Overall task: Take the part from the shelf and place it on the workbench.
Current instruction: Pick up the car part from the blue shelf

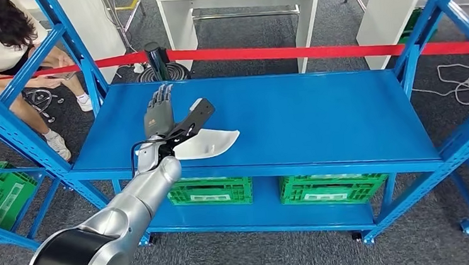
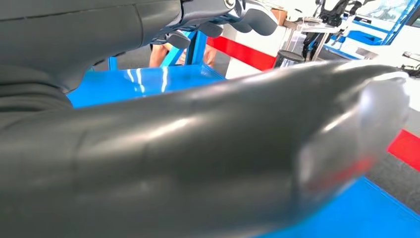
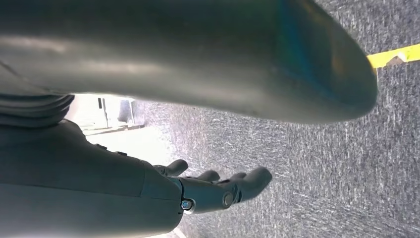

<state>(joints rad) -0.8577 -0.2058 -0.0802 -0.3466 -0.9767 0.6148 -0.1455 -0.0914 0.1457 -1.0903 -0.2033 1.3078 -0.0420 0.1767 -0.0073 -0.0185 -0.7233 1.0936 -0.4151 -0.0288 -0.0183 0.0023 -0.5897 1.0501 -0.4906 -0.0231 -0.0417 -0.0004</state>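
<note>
While the left hand (image 1: 166, 116) hovers over the blue shelf (image 1: 319, 116), the scene reads as follows.

Risk, miss: the hand sits at the part's near-left end, not over its middle. A grasp closed from here may catch only the tip, and the part could tip or slide out, in my judgement.
Risk, push: the shelf top looks smooth and glossy. Fingers coming down flat may shove the part along it rather than get under its edge.
Risk, carry: the blue upright posts (image 1: 74, 50) stand close to the arm on its left side. A wide swing out toward the workbench might clip one.
Part (image 1: 211, 143): white, flat and curved, lying on the upper shelf near its front edge, touching or just beside the thumb.
Long axis: runs roughly along the shelf's front edge, tilted slightly away from it toward the right.
Pointing: the tapered tip points to the robot's right; the broader end lies under the hand.
Left hand: fingers stretched and spread, thumb out to the side over the part, nothing gripped.
Right hand (image 3: 218, 191): hangs over grey carpet, fingers loosely apart, holding nothing.
Person (image 1: 3, 37): seated behind the left posts, well apart from the part.
</note>
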